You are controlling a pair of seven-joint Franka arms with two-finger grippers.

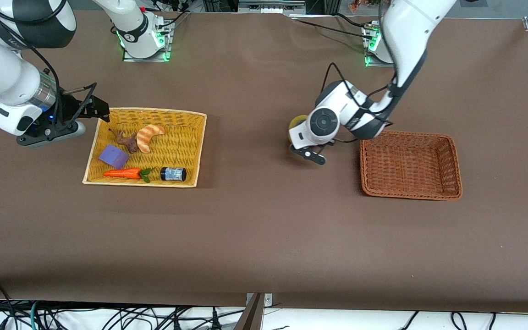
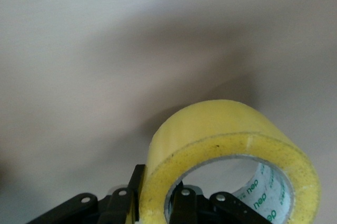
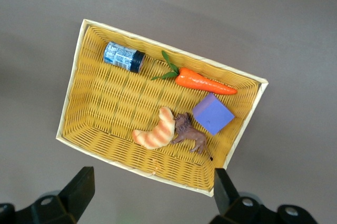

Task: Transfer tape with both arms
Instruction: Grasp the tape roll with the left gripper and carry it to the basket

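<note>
one tape point(image 2: 231, 150) roll, clamped through its wall by the left gripper point(image 2: 158, 203) over bare table between two baskets. right gripper point(image 3: 150, 195) hangs spread wide, holding nothing, over the yellow basket point(image 1: 198, 137), which holds five items; brown basket point(image 1: 454, 160) holds none.

Two white jointed robot arms with black bands, left arm point(image 1: 399, 55) with a round grey disc on its wrist housing, right arm point(image 1: 7, 68) with a metallic ring, black cables looped alongside, green lights at both bases, black grippers with silver screws near the fingers.
</note>
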